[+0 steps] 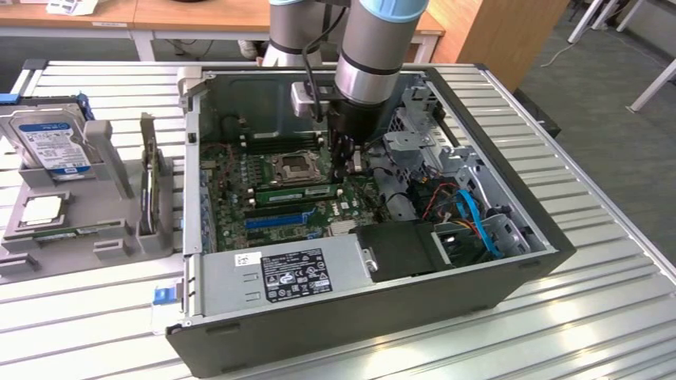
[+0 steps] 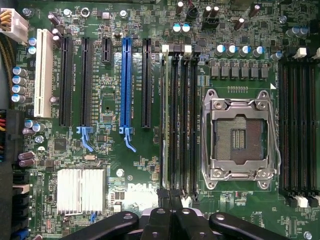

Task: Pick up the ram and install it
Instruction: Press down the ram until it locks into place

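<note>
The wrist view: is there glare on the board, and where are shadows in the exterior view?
In the wrist view, light glints off the silver heatsink and the metal frame of the processor socket; the motherboard has a bright patch of glare by the DELL lettering. In the exterior view, the computer case is shaded inside, darkest under the arm.

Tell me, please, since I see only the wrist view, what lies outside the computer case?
Observer: A hard drive stands in a grey holder, at the exterior view's left of the case.
Operator: Anything else on that holder?
Observer: A square processor chip lies flat on it, nearer the camera than the drive.
Operator: And inside the case, beyond the motherboard?
Observer: A labelled power supply sits along the near edge.
</note>
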### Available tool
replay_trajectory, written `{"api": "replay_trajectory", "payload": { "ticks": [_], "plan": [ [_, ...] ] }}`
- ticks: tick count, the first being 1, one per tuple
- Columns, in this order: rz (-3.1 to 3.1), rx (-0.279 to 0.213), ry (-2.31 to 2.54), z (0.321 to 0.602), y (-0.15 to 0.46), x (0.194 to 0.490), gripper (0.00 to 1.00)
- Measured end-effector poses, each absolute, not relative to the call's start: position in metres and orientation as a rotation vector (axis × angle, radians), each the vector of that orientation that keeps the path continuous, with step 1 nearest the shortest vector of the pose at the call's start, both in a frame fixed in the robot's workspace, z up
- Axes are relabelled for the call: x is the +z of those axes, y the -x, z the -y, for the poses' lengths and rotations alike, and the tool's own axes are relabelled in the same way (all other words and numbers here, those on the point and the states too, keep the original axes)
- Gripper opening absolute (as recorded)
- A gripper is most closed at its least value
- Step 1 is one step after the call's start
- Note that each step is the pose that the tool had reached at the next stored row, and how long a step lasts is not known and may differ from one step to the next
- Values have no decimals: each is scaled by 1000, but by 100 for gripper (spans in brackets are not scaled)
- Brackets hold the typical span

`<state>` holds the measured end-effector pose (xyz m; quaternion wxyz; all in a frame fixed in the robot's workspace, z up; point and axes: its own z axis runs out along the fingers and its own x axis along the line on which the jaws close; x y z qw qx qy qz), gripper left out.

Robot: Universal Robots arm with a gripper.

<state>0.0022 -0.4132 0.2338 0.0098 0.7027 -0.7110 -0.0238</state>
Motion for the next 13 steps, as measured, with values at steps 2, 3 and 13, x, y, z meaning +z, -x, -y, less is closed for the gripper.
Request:
{"api": "replay_trajectory", "payload": {
  "ticks": [2, 3, 13],
  "plan": [
    [2220, -75, -2194, 413, -2, 233, 10],
    [2220, -74, -2194, 413, -2, 233, 10],
    [2220, -74, -2194, 413, -2, 231, 10]
  ]
}}
